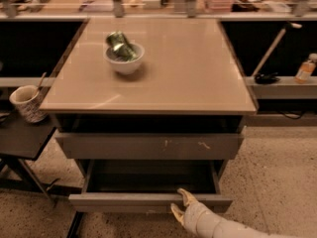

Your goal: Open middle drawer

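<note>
The middle drawer (124,202) is the lower grey front, pulled out toward me so that its dark inner box (148,176) shows. My gripper (180,206) comes in from the bottom right on a white arm (223,228). It sits at the drawer front's top edge, right of centre. One finger (186,197) reaches over the edge into the box and the other (175,213) lies against the outside of the front, so the front is pinched between them.
Above it is the taller grey front with white scratches (148,146), closed. A white bowl holding a green can (124,57) stands on the beige top (188,68). A mug (26,103) is on a dark side table at left; a bottle (305,68) is on a shelf at right.
</note>
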